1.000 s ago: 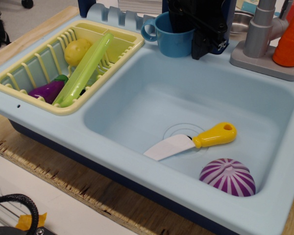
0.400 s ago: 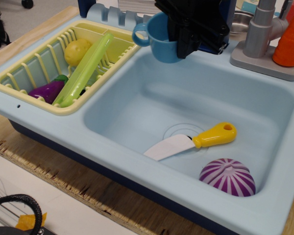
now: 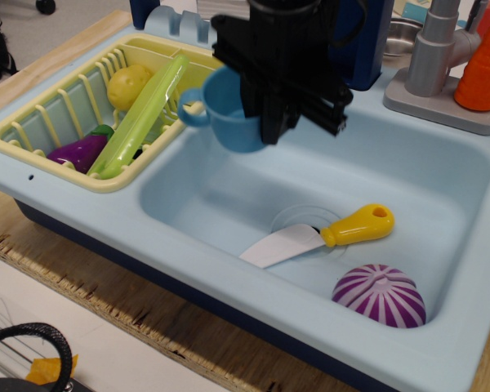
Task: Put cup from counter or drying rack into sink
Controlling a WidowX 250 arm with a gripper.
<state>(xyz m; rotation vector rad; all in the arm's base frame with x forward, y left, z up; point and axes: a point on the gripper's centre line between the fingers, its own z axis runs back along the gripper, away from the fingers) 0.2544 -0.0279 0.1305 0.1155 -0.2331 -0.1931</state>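
Pale-blue plastic sink basin [image 3: 229,196] on wooden tabletop [image 3: 147,322]; black gripper [image 3: 265,122] clamps medium-blue plastic mug [image 3: 224,114] aloft at basin's 11 o'clock, handle toward yellow slatted rack [image 3: 33,143].

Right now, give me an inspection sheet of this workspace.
Surface: pale-blue counter on a wooden tabletop.
Job's things: cup held in the air above the left part of the sink, handle pointing left; drying rack left of the sink.
Clutter: in the rack, a yellow ball, green stick and purple eggplant; in the sink, a toy knife and striped dome; grey faucet and orange piece at the back right.
Grippers: gripper shut on the cup's rim.
Cables: black cable at the bottom left.
Surroundings: grey floor with a black bag at the back left.
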